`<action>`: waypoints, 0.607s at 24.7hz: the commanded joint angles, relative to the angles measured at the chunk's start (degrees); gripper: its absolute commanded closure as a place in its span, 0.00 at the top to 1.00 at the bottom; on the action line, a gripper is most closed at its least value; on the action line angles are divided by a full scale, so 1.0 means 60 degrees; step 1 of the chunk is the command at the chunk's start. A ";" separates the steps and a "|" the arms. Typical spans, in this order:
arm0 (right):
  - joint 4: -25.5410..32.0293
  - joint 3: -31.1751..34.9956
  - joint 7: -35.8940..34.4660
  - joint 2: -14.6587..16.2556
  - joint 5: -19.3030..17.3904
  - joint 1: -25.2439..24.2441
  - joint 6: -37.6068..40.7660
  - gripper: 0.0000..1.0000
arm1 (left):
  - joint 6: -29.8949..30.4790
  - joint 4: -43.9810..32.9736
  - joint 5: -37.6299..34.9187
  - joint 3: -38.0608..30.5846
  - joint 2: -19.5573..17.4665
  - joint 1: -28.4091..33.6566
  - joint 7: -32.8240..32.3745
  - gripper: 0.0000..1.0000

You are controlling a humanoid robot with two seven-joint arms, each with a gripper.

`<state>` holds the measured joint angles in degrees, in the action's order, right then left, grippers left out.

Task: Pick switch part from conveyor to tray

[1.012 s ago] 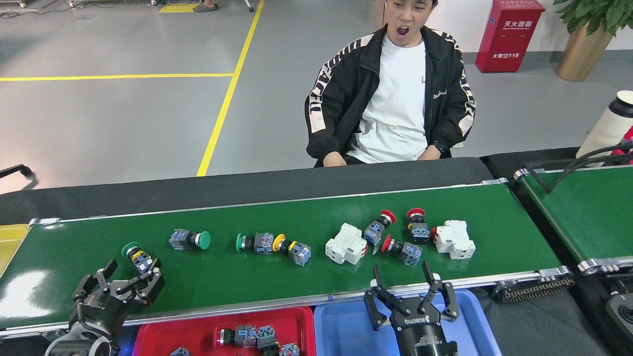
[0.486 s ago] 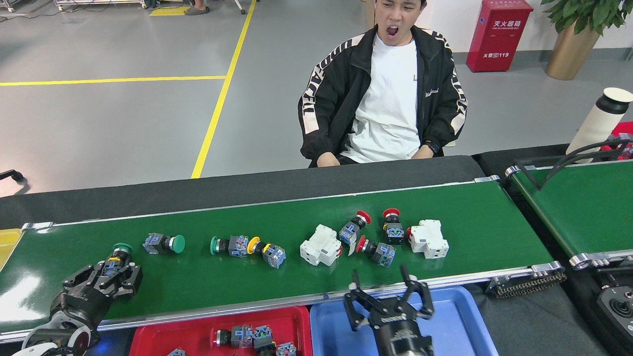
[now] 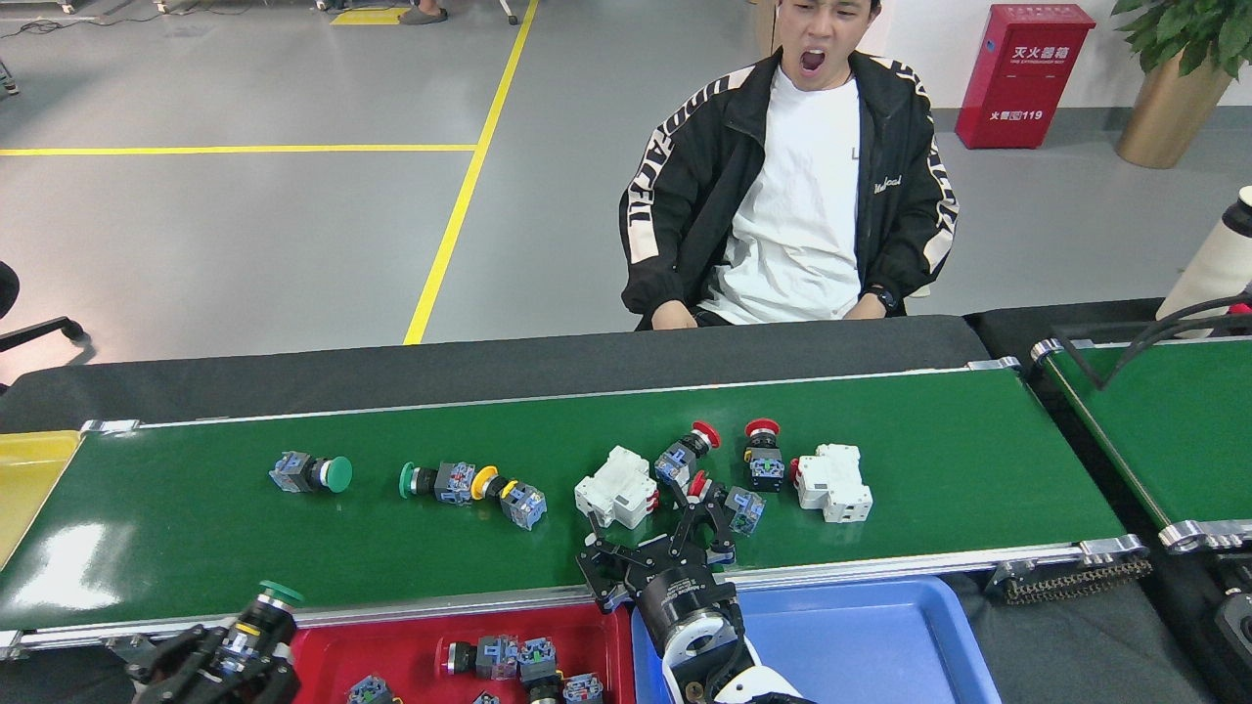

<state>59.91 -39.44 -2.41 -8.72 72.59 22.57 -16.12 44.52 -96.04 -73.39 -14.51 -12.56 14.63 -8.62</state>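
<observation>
Left gripper (image 3: 238, 647), at the lower left edge just left of the red plastic tray (image 3: 411, 645), clamped around a green-capped push-button switch part (image 3: 262, 609), cap pointing up and away. Right gripper (image 3: 657, 536), fingers (image 3: 700, 516) spread wide, reaching over the long glossy dark-green conveyor (image 3: 929, 508) beside a red-capped switch with blue body (image 3: 736, 505) and a white plastic breaker block (image 3: 617, 489); contact unclear. Blue plastic tray (image 3: 861, 645) below. Seated person in black jacket (image 3: 792, 186) beyond the belt.

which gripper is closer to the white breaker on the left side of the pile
Right. The right gripper hangs open just in front of the white breaker, over the belt's near edge. The left gripper is far off at the lower left, off the conveyor, holding a green-capped switch.
</observation>
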 commanded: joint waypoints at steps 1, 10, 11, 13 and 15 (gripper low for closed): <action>-0.0069 -0.0004 -0.0126 -0.0100 -0.0424 0.0310 0.0137 0.83 | 0.0081 -0.0151 -0.0190 0.0515 -0.0147 -0.0021 0.0045 0.27; -0.0244 -0.0019 -0.0053 -0.0100 -0.0790 0.0618 0.1177 0.07 | 0.0081 -0.0151 -0.0219 0.0837 0.0058 -0.0007 0.0426 1.00; -0.0230 -0.0004 -0.0053 -0.0085 -0.0790 0.0618 0.1207 0.07 | 0.0081 -0.0107 -0.0204 0.0501 0.0174 -0.0007 0.0426 1.00; -0.0084 -0.0004 -0.0068 -0.0041 -0.0790 0.0618 0.1207 0.07 | 0.0081 -0.0048 -0.0248 -0.0700 0.0584 -0.0007 0.0426 1.00; 0.0503 -0.0004 -0.0068 0.0003 -0.0775 0.0588 0.1280 0.07 | 0.0081 0.0098 -0.0277 -0.1727 0.0907 -0.0051 0.0382 1.00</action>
<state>60.57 -39.65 -2.55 -8.62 67.89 24.95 -9.08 44.80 -95.39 -75.02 -22.23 -7.43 14.71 -6.52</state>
